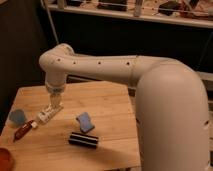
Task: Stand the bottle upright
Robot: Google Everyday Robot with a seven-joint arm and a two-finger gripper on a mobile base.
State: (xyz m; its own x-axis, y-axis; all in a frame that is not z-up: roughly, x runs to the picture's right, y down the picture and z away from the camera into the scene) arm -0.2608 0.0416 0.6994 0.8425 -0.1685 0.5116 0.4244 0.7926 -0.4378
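**Now, gripper [53, 104] over the lying bottle [45, 115]**

Well, biggest thing in your view is the white arm [150, 100]. It fills the right side and reaches left across the picture, then bends straight down over the wooden table [115, 115]. Behind it, a shelf [135, 17] runs along the dark top of the scene.

On the table, nearest the camera, you've got the black bar [83, 140] lying flat. The blue sponge-like block [85, 121] sits just beyond it, close but apart as far as you can see.

Over to the left is the bottle, down on its side, lying diagonally on the left part of the table. The gripper hangs over the bottle's far right end. You cannot tell from here whether it is spread or clamped, or whether it has any hold on the bottle at all.

Just off the bottle's near left end lies the slim reddish-brown object [24, 129], white tip toward the bottle. A small blue piece [17, 117] sits at the table's left edge. A reddish round thing [4, 159] is cut off at the bottom left corner.
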